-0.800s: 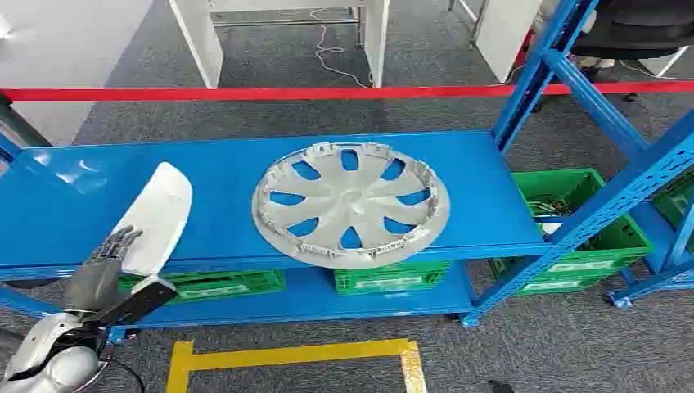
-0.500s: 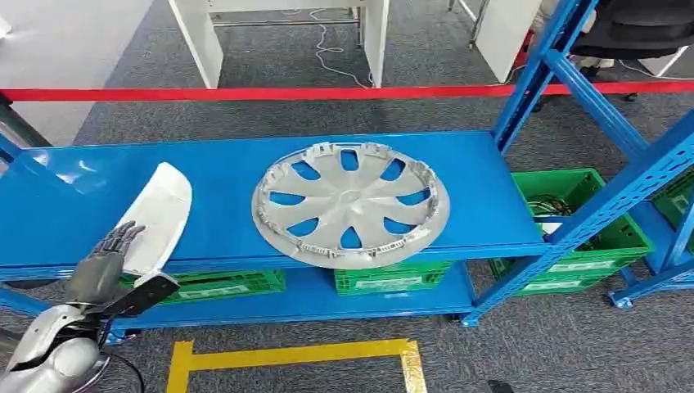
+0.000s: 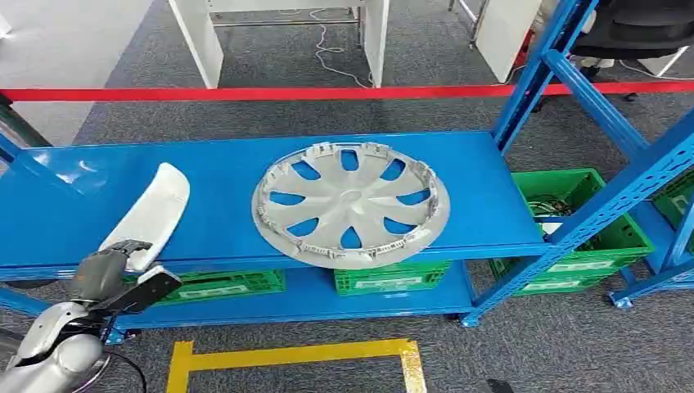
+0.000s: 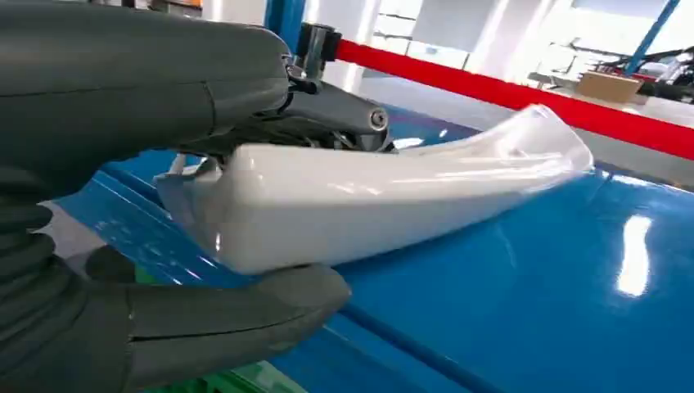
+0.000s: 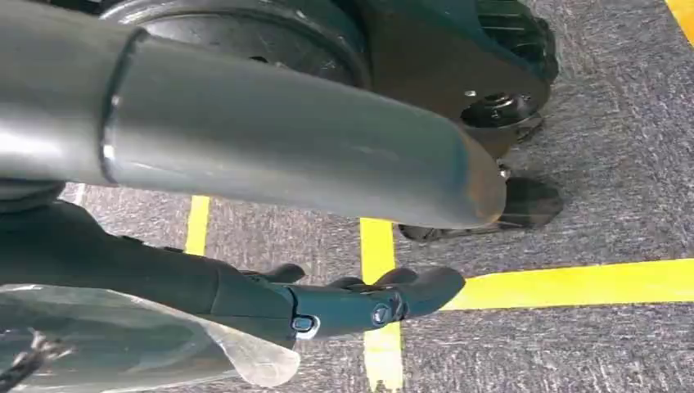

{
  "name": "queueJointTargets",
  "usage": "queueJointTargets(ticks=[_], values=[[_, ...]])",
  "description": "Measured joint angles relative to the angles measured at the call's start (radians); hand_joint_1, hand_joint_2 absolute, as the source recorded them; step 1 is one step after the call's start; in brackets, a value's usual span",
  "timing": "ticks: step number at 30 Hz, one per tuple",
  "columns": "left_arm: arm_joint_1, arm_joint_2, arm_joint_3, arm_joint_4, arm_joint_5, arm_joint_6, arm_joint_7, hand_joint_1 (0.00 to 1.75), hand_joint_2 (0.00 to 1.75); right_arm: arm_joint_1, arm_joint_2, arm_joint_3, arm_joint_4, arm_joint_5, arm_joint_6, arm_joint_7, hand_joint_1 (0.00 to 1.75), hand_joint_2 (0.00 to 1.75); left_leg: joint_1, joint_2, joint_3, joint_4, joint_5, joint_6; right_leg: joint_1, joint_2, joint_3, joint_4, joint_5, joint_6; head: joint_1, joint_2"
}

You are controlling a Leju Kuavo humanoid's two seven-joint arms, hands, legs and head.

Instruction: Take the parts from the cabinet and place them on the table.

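white and glossy, the curved plastic part (image 3: 153, 214) lies at the left end of the blue shelf (image 3: 221, 176), its near end clasped by the left hand (image 3: 106, 266), fingers over the top and thumb (image 4: 237, 315) beneath. a silver hubcap (image 3: 350, 203) lies flat mid-shelf, well apart. the right hand (image 5: 360, 303) hangs over grey carpet with yellow tape (image 5: 573, 282), fingers curled, a clear plastic piece (image 5: 123, 344) beside it; i cannot tell whether it grips anything.

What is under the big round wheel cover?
The wheel cover lies on the blue shelf, whose blue shows through its holes. Green crates sit on the lower shelf, mostly hidden.
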Motion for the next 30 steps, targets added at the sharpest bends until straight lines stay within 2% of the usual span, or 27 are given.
queueJointTargets(ticks=[25, 30], values=[[-0.025, -0.002, -0.005, 0.007, -0.016, 0.061, -0.016, 1.75, 1.75, -0.003, -0.001, 0.001, 0.000, 0.010, 0.000, 0.000, 0.00, 0.00, 0.000, 0.000, 0.000, 0.000, 0.000, 0.000, 0.000, 0.000, 0.000, 0.000, 0.000, 0.000, 0.000, 0.000], [-0.024, 0.002, -0.010, 0.005, -0.057, 0.109, -0.016, 1.75, 1.75, -0.003, -0.001, 0.001, 0.000, 0.005, 0.000, -0.002, 0.00, 0.00, 0.000, 0.000, 0.000, 0.000, 0.000, 0.000, 0.000, 0.000, 0.000, 0.000, 0.000, 0.000, 0.000, 0.000]])
